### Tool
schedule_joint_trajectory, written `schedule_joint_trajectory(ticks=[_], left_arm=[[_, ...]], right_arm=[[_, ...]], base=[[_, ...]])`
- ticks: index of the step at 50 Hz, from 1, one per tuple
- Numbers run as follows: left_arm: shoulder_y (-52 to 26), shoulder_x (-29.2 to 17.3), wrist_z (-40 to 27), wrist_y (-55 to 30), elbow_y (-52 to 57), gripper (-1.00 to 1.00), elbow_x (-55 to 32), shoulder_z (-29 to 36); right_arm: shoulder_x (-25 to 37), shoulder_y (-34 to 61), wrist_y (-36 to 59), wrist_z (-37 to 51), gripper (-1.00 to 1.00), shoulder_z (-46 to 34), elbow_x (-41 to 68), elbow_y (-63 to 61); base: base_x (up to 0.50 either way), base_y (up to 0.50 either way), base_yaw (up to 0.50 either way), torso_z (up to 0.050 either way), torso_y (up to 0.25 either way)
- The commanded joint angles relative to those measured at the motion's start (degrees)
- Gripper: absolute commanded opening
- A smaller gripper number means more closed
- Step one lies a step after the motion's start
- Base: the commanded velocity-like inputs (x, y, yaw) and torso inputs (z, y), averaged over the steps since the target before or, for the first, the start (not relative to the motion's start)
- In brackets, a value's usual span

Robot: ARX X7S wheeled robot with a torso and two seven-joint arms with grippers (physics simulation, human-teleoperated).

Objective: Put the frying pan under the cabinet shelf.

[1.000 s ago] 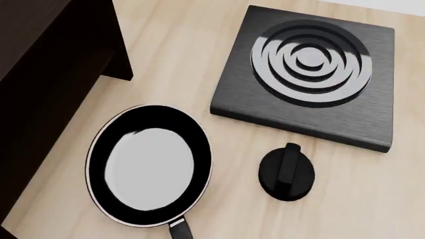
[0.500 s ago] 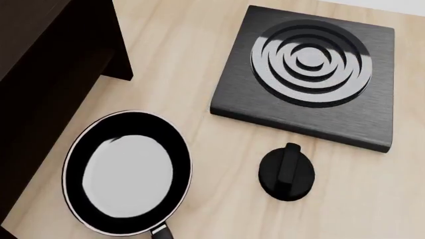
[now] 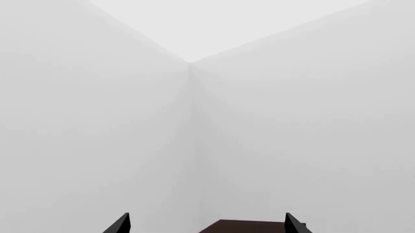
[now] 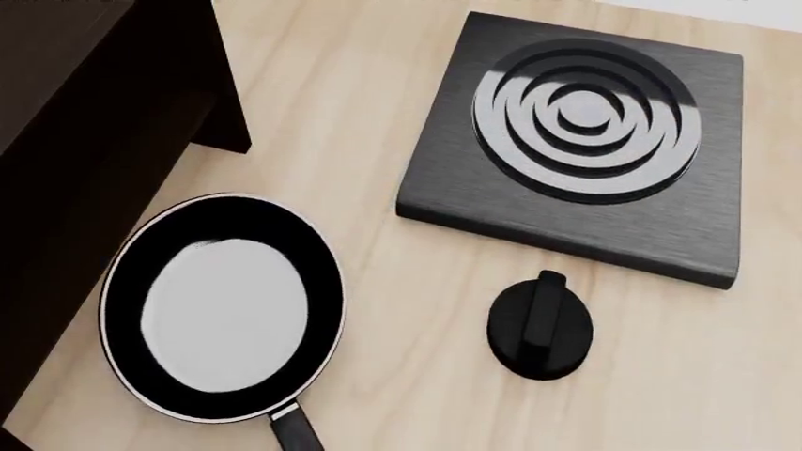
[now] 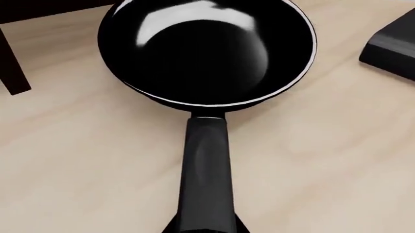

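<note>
The frying pan [image 4: 220, 305] lies on the wooden table at the front left of the head view, its left rim next to the dark brown cabinet shelf [image 4: 88, 113]. In the right wrist view the frying pan [image 5: 207, 48] lies ahead, and its long black handle [image 5: 206, 170] runs back into my right gripper [image 5: 206, 228], which is shut on it. A dark cabinet leg [image 5: 13, 73] stands beside the pan. My left gripper [image 3: 207, 224] is open and empty, facing bare white walls. Neither gripper shows in the head view.
A square black burner plate [image 4: 577, 141] with concentric rings sits at the back right; its corner shows in the right wrist view [image 5: 395, 46]. A small round black knob [image 4: 542, 326] lies in front of it. A dark brown surface [image 3: 250, 226] shows between the left fingertips.
The frying pan has slid left toward the cabinet shelf and slightly away from me, with its handle swinging a little. The burner plate and knob have not moved.
</note>
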Motion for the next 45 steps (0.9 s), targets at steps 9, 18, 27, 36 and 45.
schedule_joint_trajectory(ticks=[9,18,27,36,45], left_arm=[[-1.7,-1.8,-2.3,0.6,0.0,1.00,1.0,3.3],[0.3,-2.0,-2.3,0.7,0.0,1.00,0.3,0.8],[-2.9,-1.5,-2.1,0.2,0.0,1.00,0.2,4.1],[-3.7,-0.8,-1.9,-0.1,0.0,1.00,0.9,5.4],[-8.2,0.0,-0.8,-1.2,0.0,1.00,-0.2,8.4]], right_arm=[[0.2,1.1,12.4,1.2,-1.00,-2.1,2.8,-1.9],[-0.3,3.3,18.5,1.1,-1.00,-1.1,5.4,-2.7],[1.3,3.1,24.3,3.4,-1.00,-0.6,6.3,-10.4],[0.7,7.1,24.2,3.0,-1.00,0.6,6.2,-9.2],[-1.8,13.1,22.0,-0.6,-1.00,0.7,6.6,-0.5]], base=[[0.01,0.01,0.01,0.000,-0.004],[0.00,0.01,0.01,0.000,-0.005],[0.00,0.00,0.00,0.000,-0.004],[0.00,0.00,0.00,0.000,0.000],[0.00,0.00,0.00,0.000,-0.002]])
